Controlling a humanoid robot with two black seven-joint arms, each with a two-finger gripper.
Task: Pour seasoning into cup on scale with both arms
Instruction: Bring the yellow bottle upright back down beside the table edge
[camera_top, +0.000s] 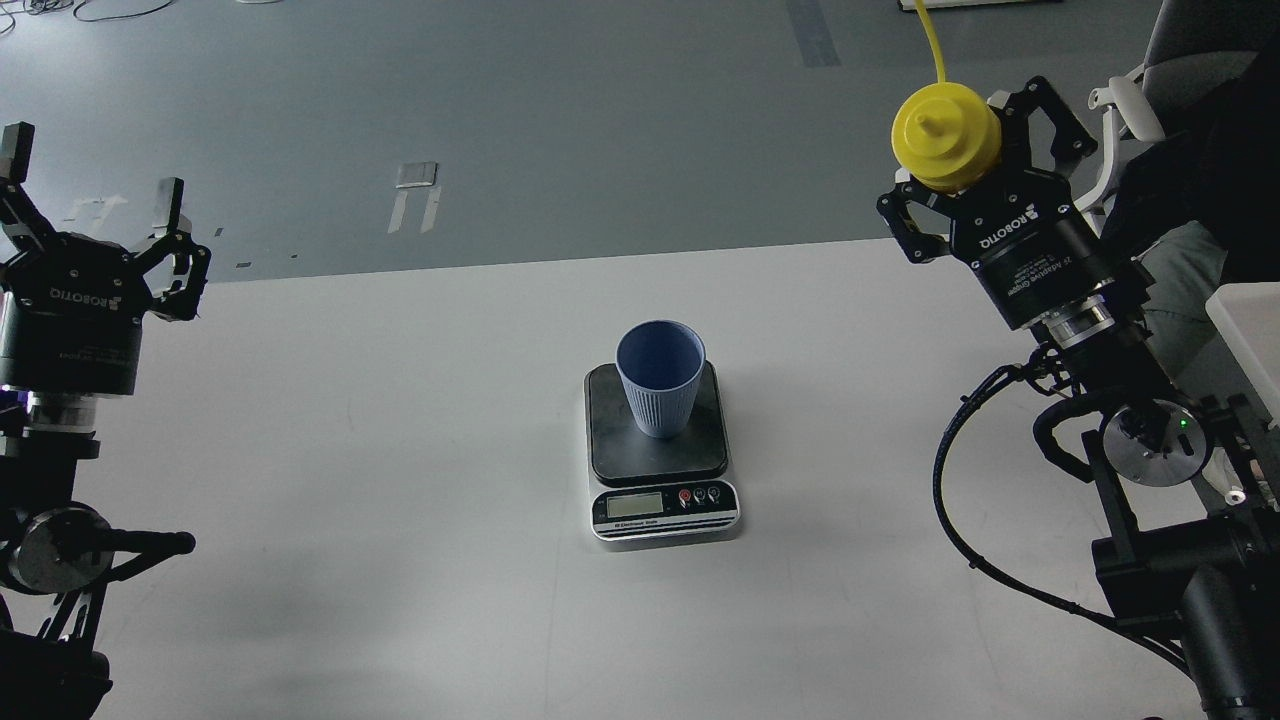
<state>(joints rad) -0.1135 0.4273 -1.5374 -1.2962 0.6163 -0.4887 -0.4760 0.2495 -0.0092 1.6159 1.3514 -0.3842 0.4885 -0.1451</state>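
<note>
**Seasoning bottle held aloft at the right, cup standing on the scale**

The seasoning bottle (945, 135) is seen almost end-on: a domed yellow cap with a short thin nozzle pointing toward the camera, and a thin yellow tether (932, 40) running up from it out of the top edge. It is clasped by the right gripper (975, 165), whose black fingers are closed around it, high above the table's far right corner and well apart from the cup. The bottle's body is hidden behind the cap and inside the fingers, so its fill level cannot be made out.

The cup (660, 378) — light blue, tapered, finely ribbed on the outside, without a handle — is stood upright on the dark platform of the scale (662, 460), toward the platform's back half. Its inside is seen as plain blue; whether anything lies at the bottom cannot be told. The scale is placed near the middle of the white table (400, 480), its silver front with a grey display and small buttons, one of them red, facing the camera. The display's reading is too small to be made out.

The left gripper (95, 215) is held at the left edge above the table — fingers spread wide, nothing between them. Both arms are partly cut off by the frame edges.
</note>
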